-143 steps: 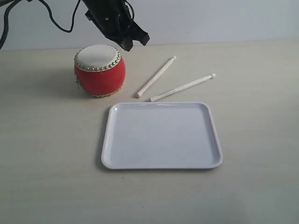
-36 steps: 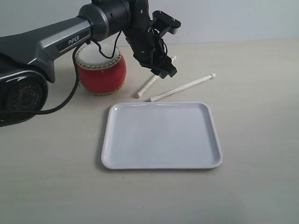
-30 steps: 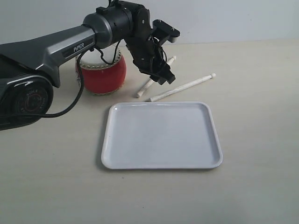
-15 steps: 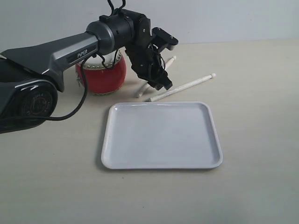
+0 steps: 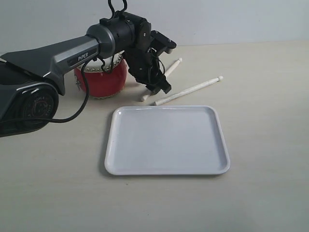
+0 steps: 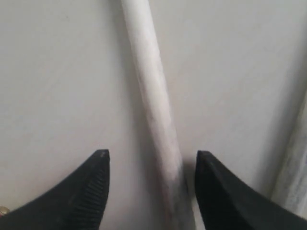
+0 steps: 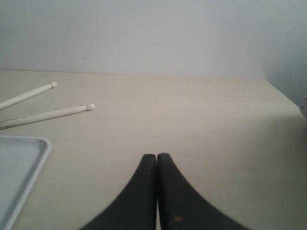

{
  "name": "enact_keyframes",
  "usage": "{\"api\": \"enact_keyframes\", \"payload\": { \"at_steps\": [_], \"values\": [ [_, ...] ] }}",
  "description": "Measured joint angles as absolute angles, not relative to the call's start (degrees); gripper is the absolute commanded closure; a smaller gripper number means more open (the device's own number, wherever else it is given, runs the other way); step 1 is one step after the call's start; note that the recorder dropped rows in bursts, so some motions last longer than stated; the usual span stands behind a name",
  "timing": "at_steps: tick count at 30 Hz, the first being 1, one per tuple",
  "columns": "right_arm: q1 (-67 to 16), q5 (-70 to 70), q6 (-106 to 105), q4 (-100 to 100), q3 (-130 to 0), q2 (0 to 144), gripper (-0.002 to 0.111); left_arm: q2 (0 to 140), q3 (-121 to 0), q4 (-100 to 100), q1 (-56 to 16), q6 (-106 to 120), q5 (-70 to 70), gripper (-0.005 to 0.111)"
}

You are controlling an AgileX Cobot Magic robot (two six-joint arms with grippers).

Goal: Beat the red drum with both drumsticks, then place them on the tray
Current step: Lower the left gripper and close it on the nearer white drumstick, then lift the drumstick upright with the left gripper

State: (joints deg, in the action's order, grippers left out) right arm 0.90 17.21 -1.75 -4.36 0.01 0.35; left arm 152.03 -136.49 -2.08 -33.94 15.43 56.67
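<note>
White tray (image 5: pixel 166 140) lies flat. Just past its far rim, the near drumstick (image 5: pixel 193 88) lies slanted, the far drumstick (image 5: pixel 174 66) beside it. Red drum (image 5: pixel 101 86) stands upright off the far-left corner.

A robot test bench in a plain, lab-like room.

A pale beige worktop (image 5: pixel 270 145) with a faint wood grain fills the scene and meets a bare, off-white wall (image 5: pixel 231 19) along its far edge. In the right wrist view two such blank walls join at a corner of the worktop. A grey and black robot arm (image 5: pixel 58 50) marked "PiPER" reaches in from the left edge, with a loose black cable (image 5: pixel 79 101) hanging from it. The only things laid out are props: the red drum (image 5: pixel 99 83), the drumsticks (image 5: pixel 193 89) and the tray (image 5: pixel 109 145).
</note>
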Motion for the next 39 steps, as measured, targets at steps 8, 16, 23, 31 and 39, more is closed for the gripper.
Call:
{"api": "enact_keyframes", "payload": {
  "at_steps": [8,16,23,31,39],
  "values": [
    [0.9,17.21,-1.75,-4.36,0.01,0.35,0.108,152.15,-136.53,-2.08,-33.94,15.18,57.64,0.054],
    [0.9,17.21,-1.75,-4.36,0.01,0.35,0.108,152.23,-136.75,-1.97,-33.94,15.18,58.8,0.098],
    [0.9,17.21,-1.75,-4.36,0.01,0.35,0.108,152.27,-136.75,-1.44,-33.94,15.12,59.27,0.107],
    [0.9,17.21,-1.75,-4.36,0.01,0.35,0.108,150.85,-136.75,-1.08,-33.94,14.34,59.89,0.107],
    [0.9,17.21,-1.75,-4.36,0.01,0.35,0.108,142.02,-136.65,3.2,-33.94,13.95,62.16,0.107]
  ]
}}
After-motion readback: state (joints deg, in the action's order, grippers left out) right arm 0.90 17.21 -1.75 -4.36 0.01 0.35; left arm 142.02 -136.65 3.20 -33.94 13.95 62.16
